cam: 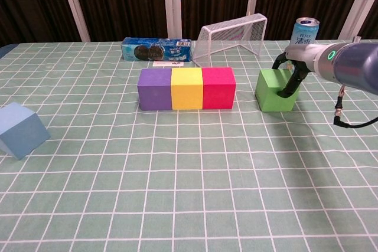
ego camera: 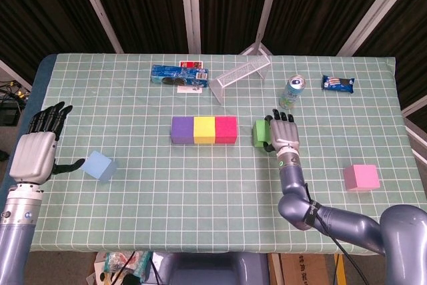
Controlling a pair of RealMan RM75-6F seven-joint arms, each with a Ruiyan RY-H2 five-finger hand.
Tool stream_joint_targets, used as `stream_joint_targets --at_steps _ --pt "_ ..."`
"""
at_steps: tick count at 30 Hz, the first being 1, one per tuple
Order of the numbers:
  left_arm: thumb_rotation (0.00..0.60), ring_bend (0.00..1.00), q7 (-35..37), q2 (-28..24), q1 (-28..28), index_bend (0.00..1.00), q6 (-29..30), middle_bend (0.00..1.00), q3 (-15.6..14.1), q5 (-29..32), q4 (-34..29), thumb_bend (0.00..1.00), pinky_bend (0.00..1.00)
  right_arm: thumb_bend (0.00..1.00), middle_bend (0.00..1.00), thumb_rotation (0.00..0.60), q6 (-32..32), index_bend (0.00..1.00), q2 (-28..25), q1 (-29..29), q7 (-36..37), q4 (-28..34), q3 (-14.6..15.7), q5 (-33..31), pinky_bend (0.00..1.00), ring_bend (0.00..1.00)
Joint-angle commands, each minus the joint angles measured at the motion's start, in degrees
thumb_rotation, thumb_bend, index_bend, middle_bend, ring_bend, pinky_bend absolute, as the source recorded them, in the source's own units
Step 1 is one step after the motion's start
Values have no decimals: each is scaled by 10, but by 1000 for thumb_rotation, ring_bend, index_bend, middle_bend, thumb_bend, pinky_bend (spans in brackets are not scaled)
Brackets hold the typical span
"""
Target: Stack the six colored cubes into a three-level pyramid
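Purple, yellow and red cubes stand in a touching row mid-table. Just right of the row, with a small gap, sits the green cube, also seen in the chest view. My right hand grips it, thumb on its front side and fingers behind it. The light blue cube lies tilted at the left, and my left hand is open beside it, thumb pointing toward it without touching. A pink cube sits alone at the right.
Along the back are a blue cookie pack, a small white toy goal, a drink can just behind my right hand, and a snack packet. The table edge runs close in front.
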State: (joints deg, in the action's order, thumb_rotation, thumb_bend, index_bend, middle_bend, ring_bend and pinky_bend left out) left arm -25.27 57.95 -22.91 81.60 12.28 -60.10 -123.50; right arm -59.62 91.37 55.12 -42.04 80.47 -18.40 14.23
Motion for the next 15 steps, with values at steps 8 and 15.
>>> stream_joint_targets --at_steps 8,15 --pt "600 0 3 -2 1 0 0 0 -2 -6 -5 46 21 384 73 600 -31 428 -40 5 -3 71 -20 23 0 29" --pt "600 0 9 -5 2 0 -1 0 0 -7 -7 46 21 385 73 600 -58 428 -77 28 -36 121 -46 10 0 29"
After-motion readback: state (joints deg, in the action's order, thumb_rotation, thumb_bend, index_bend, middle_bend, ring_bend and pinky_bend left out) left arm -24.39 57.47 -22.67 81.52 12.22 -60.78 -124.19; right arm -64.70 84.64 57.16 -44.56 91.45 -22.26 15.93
